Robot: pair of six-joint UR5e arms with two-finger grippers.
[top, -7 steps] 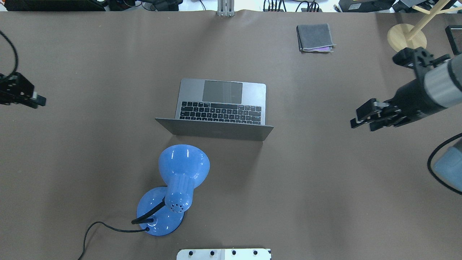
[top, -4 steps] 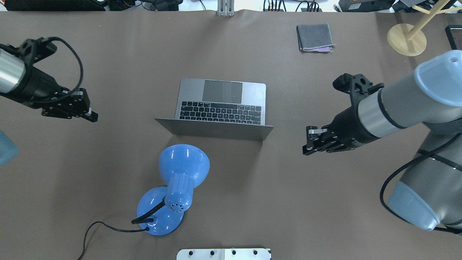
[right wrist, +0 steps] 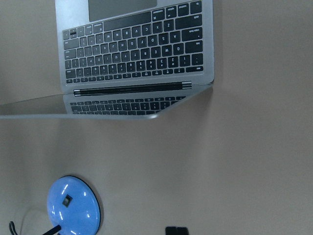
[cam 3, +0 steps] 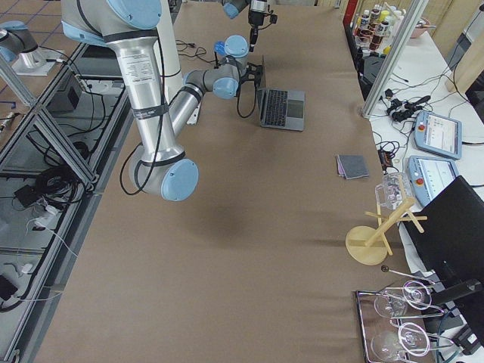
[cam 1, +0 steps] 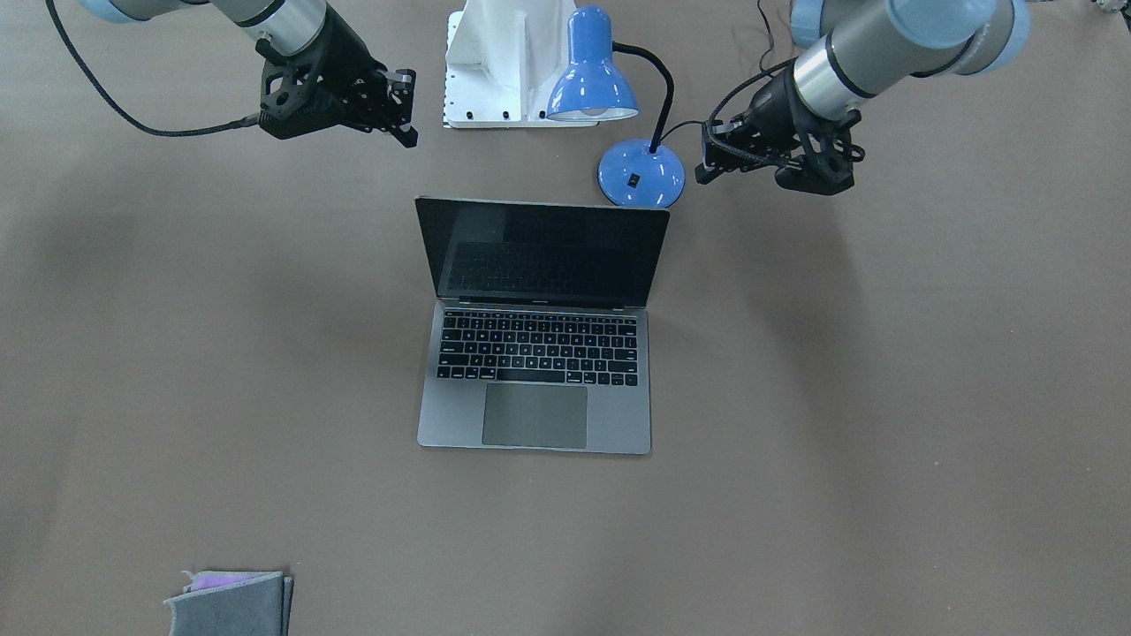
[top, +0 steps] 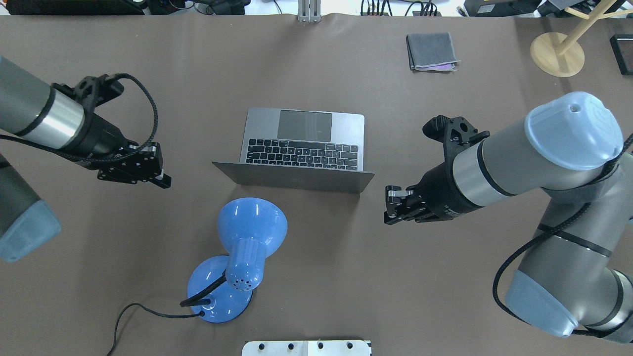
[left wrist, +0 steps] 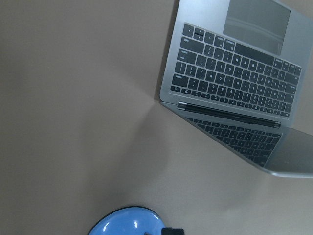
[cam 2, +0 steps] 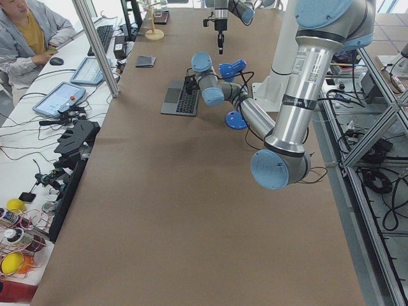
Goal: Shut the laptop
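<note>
The silver-grey laptop stands open in the middle of the table, its lid upright and its back toward the robot. It also shows in the front view and in both wrist views. My left gripper hovers left of the lid, apart from it, and looks shut and empty. My right gripper hovers just right of the lid's corner, apart from it, and looks shut and empty.
A blue desk lamp stands close behind the lid, between the laptop and the robot's base, its cord trailing left. A folded grey cloth and a wooden stand are at the far right.
Both arms have swung in from the table's sides toward the laptop's lid. The laptop has not moved.
</note>
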